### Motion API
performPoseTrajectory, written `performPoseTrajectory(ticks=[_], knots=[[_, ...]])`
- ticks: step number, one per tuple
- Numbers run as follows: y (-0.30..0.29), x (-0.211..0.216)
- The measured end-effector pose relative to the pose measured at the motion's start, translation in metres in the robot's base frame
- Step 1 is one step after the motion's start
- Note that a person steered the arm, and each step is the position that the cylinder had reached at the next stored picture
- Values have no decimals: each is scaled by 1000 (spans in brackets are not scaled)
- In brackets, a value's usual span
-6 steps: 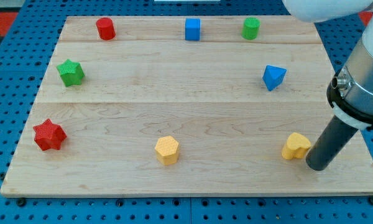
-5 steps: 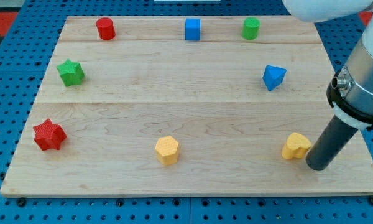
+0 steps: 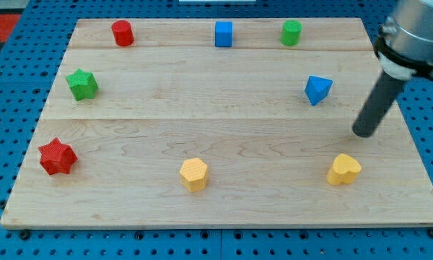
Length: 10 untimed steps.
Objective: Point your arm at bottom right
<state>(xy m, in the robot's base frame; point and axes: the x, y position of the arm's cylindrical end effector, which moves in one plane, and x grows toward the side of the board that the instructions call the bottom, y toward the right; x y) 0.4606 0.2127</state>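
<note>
Wooden board (image 3: 224, 144) on a blue pegboard, and my tip (image 3: 364, 132) sits at the view's right side, about mid-height, touching nothing, a bare rod holding no block! The blue triangular block (image 3: 317, 89) is up and to the view's left; the yellow heart-shaped block (image 3: 343, 170) lies nearest, below, apart from the tip. Further out: yellow hexagon (image 3: 193, 174), red star (image 3: 56, 157), green star (image 3: 81, 84), red cylinder (image 3: 122, 33), blue cube (image 3: 224, 33), green cylinder (image 3: 291, 32). Target is the board's bottom right corner, bare wood beyond the heart. The approach looks unfinished; next calls for sliding down the right edge, skirting the heart.
</note>
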Motion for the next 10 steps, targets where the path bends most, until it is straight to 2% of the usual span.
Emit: performPoseTrajectory(ticks=[2, 4, 5, 7, 10], knots=[[65, -28], [44, -113], [19, -121], [20, -127], [86, -39]])
